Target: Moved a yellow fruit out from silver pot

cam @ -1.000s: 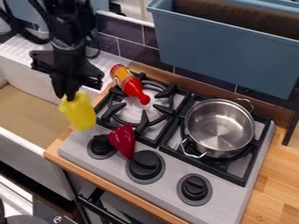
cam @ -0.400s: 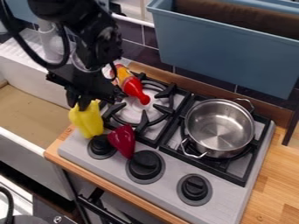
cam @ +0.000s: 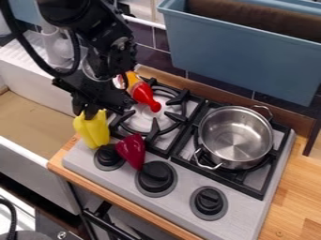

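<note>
Lower and farther right than in the first frame, one pincer (cam: 87, 113) grips one yellow pepper (cam: 93, 131) by its top, which it hides. To its right spreads one stove (cam: 188, 181) with three knobs (cam: 155, 176); upper right, one blue bin (cam: 244, 61), cut off at the edge. Well right sits one silver pot (cam: 235, 136); nearer, one bottle (cam: 143, 93), partly behind the arm (cam: 87, 21). Lower right, near the pincer, lies one dark red pepper (cam: 132, 151), unmoved.

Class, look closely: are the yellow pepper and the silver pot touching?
Apart. The camera view shows a burner grate lying between the yellow pepper and the silver pot.
</note>
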`<state>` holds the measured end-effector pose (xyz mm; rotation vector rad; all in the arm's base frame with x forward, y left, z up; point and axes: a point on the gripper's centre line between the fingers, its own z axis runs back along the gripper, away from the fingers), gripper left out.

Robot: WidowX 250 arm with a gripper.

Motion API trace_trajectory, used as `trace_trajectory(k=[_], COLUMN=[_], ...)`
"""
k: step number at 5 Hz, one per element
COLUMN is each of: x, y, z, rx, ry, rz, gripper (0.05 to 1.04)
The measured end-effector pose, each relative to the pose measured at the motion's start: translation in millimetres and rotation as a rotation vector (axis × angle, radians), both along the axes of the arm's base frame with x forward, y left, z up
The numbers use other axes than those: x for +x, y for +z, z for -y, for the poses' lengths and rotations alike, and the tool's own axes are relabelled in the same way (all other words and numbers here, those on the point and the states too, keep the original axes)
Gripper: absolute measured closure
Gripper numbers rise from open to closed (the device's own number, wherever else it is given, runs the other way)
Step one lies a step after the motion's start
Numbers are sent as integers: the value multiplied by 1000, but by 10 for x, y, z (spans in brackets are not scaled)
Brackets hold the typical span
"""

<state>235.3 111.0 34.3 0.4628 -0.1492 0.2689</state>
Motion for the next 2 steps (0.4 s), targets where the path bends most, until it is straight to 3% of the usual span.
trace_trajectory(k=[1, 2], x=[13, 15], y=[36, 66], z=[41, 83], rx=[-38, -72], ry=[10, 3], rz=[-35, -66], gripper=[742, 458])
